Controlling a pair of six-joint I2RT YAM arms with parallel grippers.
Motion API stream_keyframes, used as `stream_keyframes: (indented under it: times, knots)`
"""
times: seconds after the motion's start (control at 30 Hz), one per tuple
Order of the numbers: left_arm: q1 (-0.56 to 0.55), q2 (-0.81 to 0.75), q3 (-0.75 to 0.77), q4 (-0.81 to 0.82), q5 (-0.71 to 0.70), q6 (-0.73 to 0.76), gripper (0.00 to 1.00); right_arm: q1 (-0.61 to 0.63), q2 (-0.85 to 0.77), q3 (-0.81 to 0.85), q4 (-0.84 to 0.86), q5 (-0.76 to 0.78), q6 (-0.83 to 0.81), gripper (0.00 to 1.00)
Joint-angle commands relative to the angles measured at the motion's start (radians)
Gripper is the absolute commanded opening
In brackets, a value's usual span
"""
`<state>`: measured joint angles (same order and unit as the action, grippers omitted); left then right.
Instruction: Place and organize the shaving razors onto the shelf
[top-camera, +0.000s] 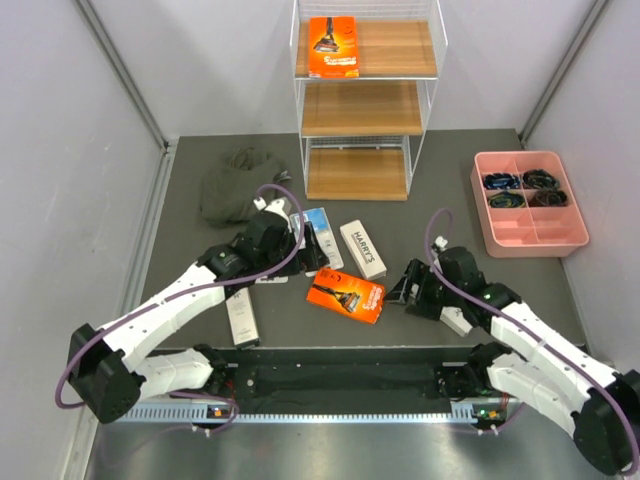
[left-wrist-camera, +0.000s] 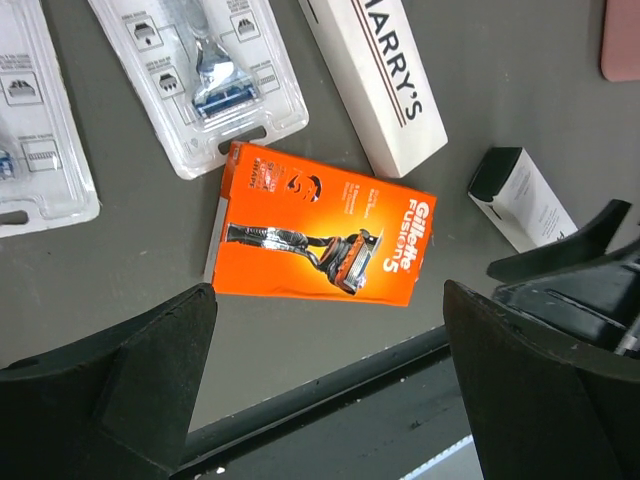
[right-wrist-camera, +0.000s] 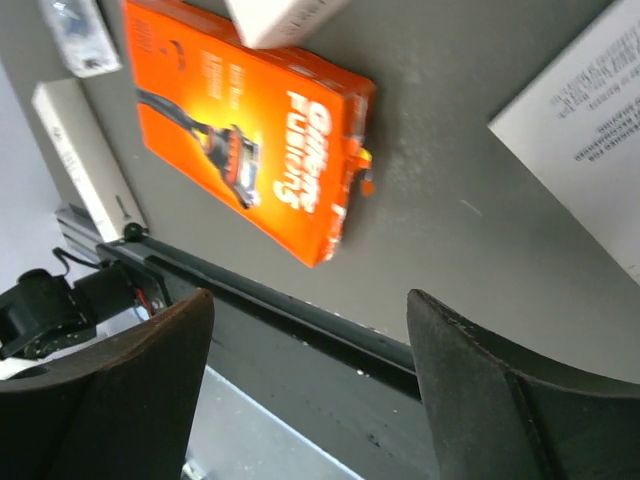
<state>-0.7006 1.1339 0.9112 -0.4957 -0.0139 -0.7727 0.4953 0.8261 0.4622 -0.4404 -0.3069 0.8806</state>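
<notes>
Pale grey walls (top-camera: 62, 150) enclose a dark grey tabletop (top-camera: 450, 195).

Orange razor box (top-camera: 345, 296); white carton (top-camera: 362, 248); pink tray (top-camera: 535, 228); shelf (top-camera: 362, 108) white wire, light-brown tiers; tabletop (top-camera: 440, 180) dark grey.

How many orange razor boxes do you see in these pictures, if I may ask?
2. One orange box is on the shelf's top tier, at its left; the other lies flat on the table between the left arm and right arm. The arms may hide more.

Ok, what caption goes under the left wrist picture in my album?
Open left gripper hovers above an orange razor box, with blister packs and a white Harry's box lying close by.
</notes>
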Motion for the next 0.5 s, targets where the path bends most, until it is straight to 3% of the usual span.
stream_keyframes:
  times: [0.0, 0.47]
  knots:
    - [0.003, -0.028, -0.037, 0.072, 0.055, -0.036, 0.99, 0.011, 0.044, -0.045, 0.127, -0.044, 0.043, 0.75]
    - [0.003, -0.031, -0.075, 0.068, 0.092, -0.043, 0.99, 0.026, 0.303, -0.119, 0.492, -0.075, 0.147, 0.54]
